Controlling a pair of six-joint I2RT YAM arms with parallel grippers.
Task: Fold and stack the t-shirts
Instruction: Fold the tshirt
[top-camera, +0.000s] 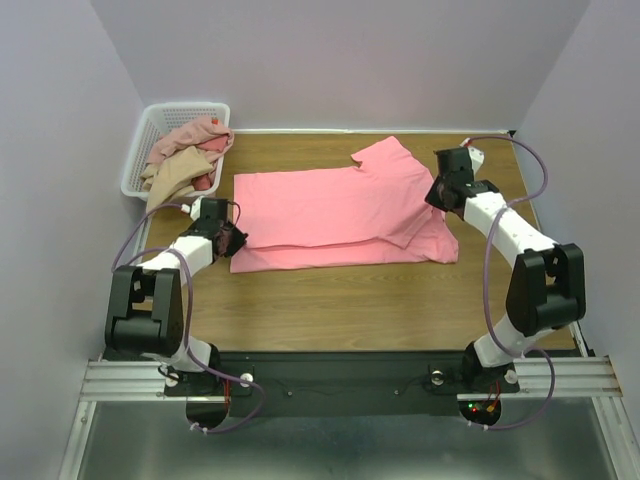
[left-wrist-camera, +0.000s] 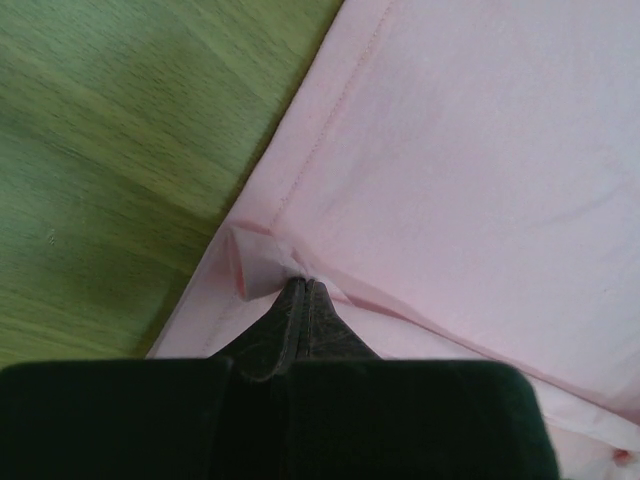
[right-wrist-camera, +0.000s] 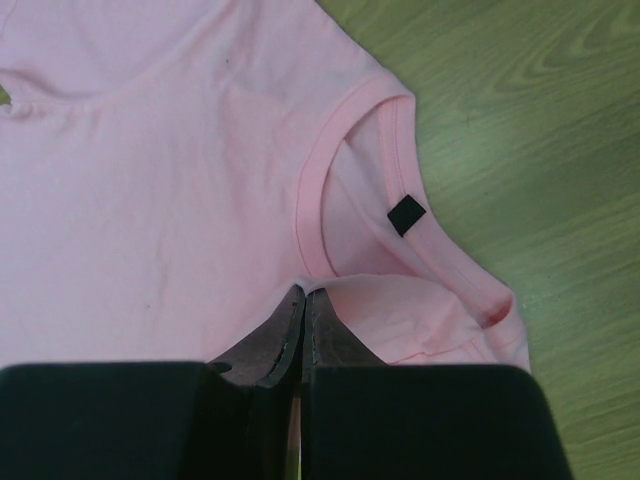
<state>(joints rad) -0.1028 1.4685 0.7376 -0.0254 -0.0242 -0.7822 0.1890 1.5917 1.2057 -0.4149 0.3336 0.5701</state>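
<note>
Long axis of salmon-pink t-shirt (top-camera: 330, 215) runs left-right: left gripper (top-camera: 230, 238) clamped on hem end, right gripper (top-camera: 440, 193) clamped on fabric beside collar.

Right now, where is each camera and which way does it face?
Top external: above and behind the arms, looking down on the table, pink t-shirt and basket; both arms show.
Left wrist: on the left arm, looking down past the shut left gripper pinching the shirt's edge.
Right wrist: on the right arm, looking down past the shut right gripper pinching fabric beside the collar.
Shared: all three show the pink t-shirt and wooden table.
</note>
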